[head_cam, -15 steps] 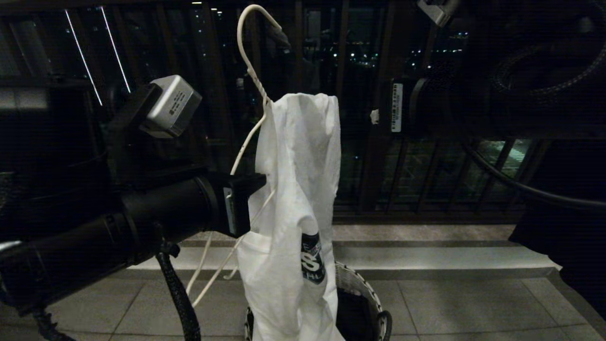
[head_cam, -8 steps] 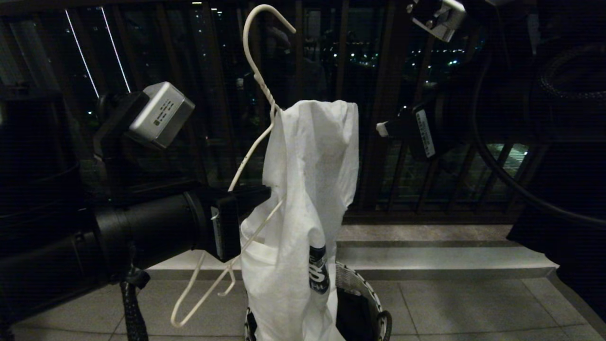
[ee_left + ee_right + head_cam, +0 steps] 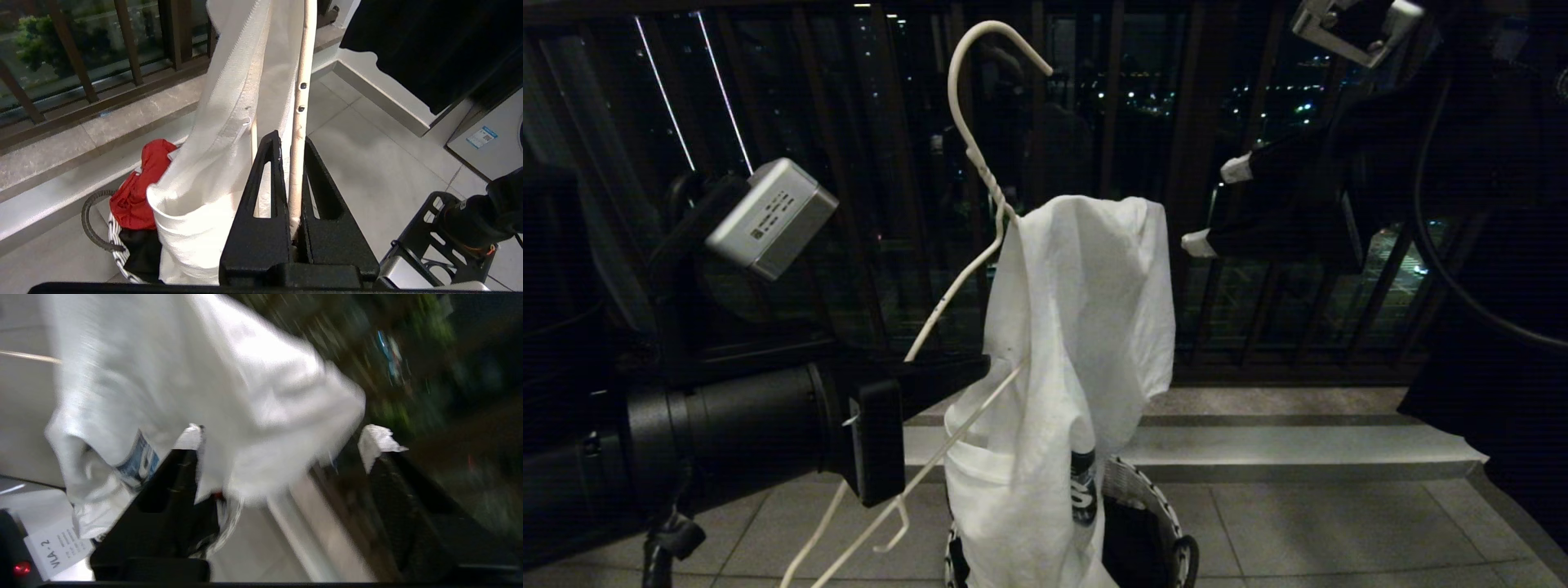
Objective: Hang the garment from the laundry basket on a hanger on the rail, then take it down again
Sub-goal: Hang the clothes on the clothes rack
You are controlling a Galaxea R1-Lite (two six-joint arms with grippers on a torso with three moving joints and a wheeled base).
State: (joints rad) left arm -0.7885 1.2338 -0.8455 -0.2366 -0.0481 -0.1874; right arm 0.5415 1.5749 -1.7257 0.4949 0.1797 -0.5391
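Lowest in the head view, at the bottom centre, the basket (image 3: 1156,510) sits on the tiled floor (image 3: 1298,531), with a red cloth (image 3: 137,185) and a dark item inside it as the left wrist view shows. Coming in from the lower left of the frame, the left hand (image 3: 968,374) is clamped on the hanger (image 3: 980,175), its fingers closed tight around one wire arm at mid-frame; the hanger's lower arm runs down and left past the hand towards the bottom edge, and its hook points up into the top centre. The T-shirt (image 3: 1078,327) is draped over the hanger just right of the left hand, touching the wire there, its bunched top at mid-height and its lower end dropping into the basket, with a sliver of the dark print (image 3: 1083,490) showing near the bottom. At the upper right, the right hand (image 3: 1213,204) stands with its white-tipped fingers spread apart, just beside the shirt's upper right edge and holding nothing. Behind everything runs the dark railing (image 3: 1201,245) with night lights beyond.
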